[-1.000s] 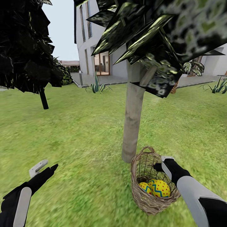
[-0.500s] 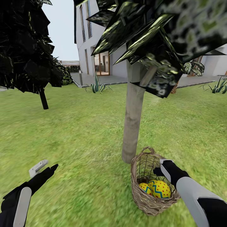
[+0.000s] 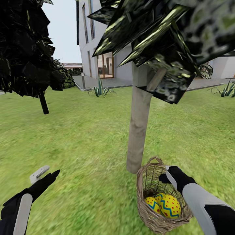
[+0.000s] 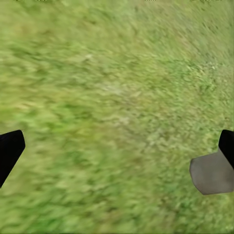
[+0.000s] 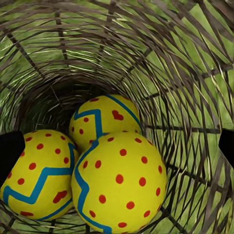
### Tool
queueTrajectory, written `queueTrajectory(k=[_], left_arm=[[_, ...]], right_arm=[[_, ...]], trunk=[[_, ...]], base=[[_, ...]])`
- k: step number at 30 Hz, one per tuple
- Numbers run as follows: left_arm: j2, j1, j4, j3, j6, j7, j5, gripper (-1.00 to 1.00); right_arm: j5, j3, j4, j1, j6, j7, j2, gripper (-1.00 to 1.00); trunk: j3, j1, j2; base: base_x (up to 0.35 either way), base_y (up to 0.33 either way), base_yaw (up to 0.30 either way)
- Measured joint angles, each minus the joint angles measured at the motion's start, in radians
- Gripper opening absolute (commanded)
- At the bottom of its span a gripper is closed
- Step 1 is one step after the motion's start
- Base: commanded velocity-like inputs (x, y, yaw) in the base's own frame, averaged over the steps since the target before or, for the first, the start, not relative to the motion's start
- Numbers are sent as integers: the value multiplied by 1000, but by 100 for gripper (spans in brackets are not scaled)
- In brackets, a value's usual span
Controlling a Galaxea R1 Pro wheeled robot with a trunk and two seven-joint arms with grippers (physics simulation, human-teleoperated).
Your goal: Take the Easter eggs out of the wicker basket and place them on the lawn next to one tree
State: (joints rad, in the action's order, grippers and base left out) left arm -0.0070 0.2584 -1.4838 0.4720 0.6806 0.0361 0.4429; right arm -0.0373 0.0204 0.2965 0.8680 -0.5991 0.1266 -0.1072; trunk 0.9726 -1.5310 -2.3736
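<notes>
Right gripper sits at the rim of the wicker basket, its fingertips spread wide inside the weave; it is open and empty. All three eggs lie bunched at the basket bottom, directly ahead of those fingers. Basket stands on the lawn just beside the tree. Left gripper hangs spread and empty over grass, well apart from the basket.
</notes>
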Motion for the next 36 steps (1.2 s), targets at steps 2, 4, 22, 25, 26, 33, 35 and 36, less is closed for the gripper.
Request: queueTrajectory(k=[2,4,22,25,26,33,35,36], left_arm=[[0,0,0,0,1,0,0,100],[0,0,-1,0,3,0,1,100],[0,0,-9,-1,5,1,3,100],[0,0,-9,-1,5,1,3,100],[0,0,-9,-1,5,1,3,100],[0,0,-9,-1,5,2,3,100],[0,0,-9,-1,5,3,3,100],[0,0,-9,-1,5,3,3,100]], right_arm=[[0,0,0,0,-8,0,0,100],[0,0,0,0,-13,0,0,100],[1,0,1,0,-45,-2,-2,100],[2,1,0,0,-45,0,-2,100],[2,2,0,0,-45,0,-2,100],[3,2,-1,0,-46,0,-1,100],[3,2,0,0,-46,0,0,100],[3,3,0,0,-46,1,0,100]], trunk=[[0,0,0],[0,0,0],[34,-42,-77],[44,-54,-98],[47,-58,-105],[60,-70,-126],[60,-70,-126],[60,-70,-126]], base=[[55,0,0],[28,0,0],[3,0,0],[0,0,0],[0,0,0],[0,0,0],[0,0,0],[0,0,0]])
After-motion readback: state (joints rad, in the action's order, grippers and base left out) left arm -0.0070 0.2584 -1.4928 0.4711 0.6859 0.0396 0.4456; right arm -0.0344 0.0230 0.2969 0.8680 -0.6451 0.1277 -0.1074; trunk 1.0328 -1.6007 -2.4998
